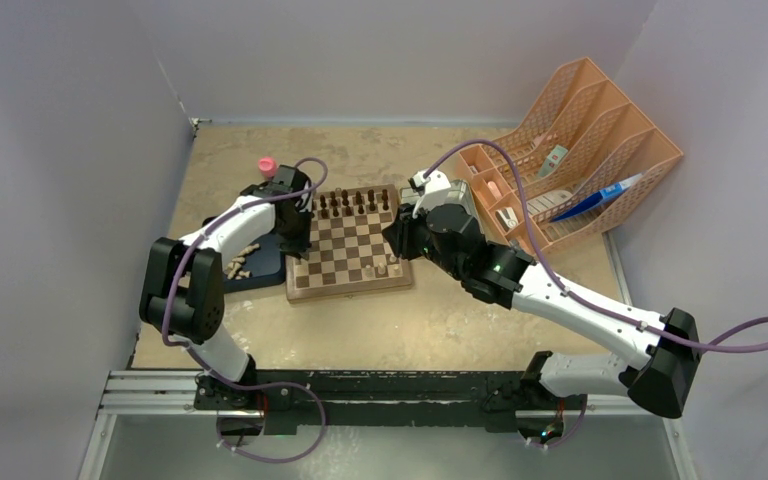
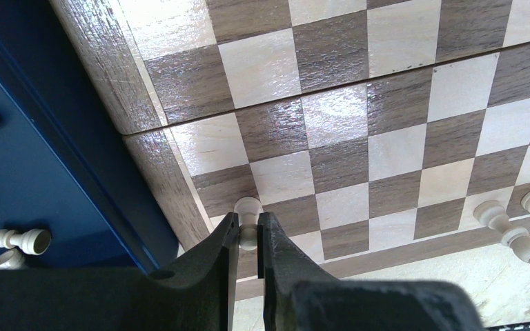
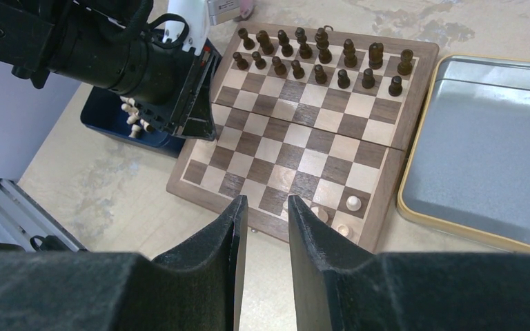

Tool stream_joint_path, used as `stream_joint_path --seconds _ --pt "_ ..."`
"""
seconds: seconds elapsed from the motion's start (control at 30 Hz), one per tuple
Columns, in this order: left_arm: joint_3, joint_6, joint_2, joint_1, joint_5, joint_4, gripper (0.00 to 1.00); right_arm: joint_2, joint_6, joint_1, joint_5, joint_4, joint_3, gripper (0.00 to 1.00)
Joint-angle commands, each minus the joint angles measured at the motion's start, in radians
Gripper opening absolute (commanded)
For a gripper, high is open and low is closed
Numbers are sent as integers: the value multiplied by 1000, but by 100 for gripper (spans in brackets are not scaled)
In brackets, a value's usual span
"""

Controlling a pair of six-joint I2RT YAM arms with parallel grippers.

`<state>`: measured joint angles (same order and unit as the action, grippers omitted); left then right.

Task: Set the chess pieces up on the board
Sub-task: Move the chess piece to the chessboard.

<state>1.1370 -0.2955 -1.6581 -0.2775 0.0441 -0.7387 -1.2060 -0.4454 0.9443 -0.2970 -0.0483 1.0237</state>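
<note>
A small pale tan wooden pawn [image 2: 248, 210] is gripped between the nearly closed left gripper [image 2: 248, 233] at lower centre, by the checked wooden chessboard's [image 2: 331, 110] corner, while the right gripper [image 3: 263, 214] is seen narrowly parted and empty.

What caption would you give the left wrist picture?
Left gripper pinching a pale chess piece near a corner of the board.
</note>
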Motion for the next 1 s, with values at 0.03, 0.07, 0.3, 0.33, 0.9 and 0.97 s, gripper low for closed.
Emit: stream_joint_path --seconds 0.03,0.07,0.3,0.33,0.9,0.97 --pt "2 -9 11 -18 -28 -50 11 9 0 6 -15 26 16 30" --pt "0 -11 11 -20 -33 -54 11 11 0 6 -16 25 18 30" --pt "-17 -13 8 -31 -60 -75 11 5 3 6 -17 25 22 30" --pt "-18 -13 8 -33 -70 -81 11 3 3 6 -17 25 24 30" --pt "-29 -22 21 -46 -85 -96 10 -12 3 6 -17 33 27 30" --pt "-31 -22 22 -46 -85 -93 11 -13 3 7 -17 31 29 31"
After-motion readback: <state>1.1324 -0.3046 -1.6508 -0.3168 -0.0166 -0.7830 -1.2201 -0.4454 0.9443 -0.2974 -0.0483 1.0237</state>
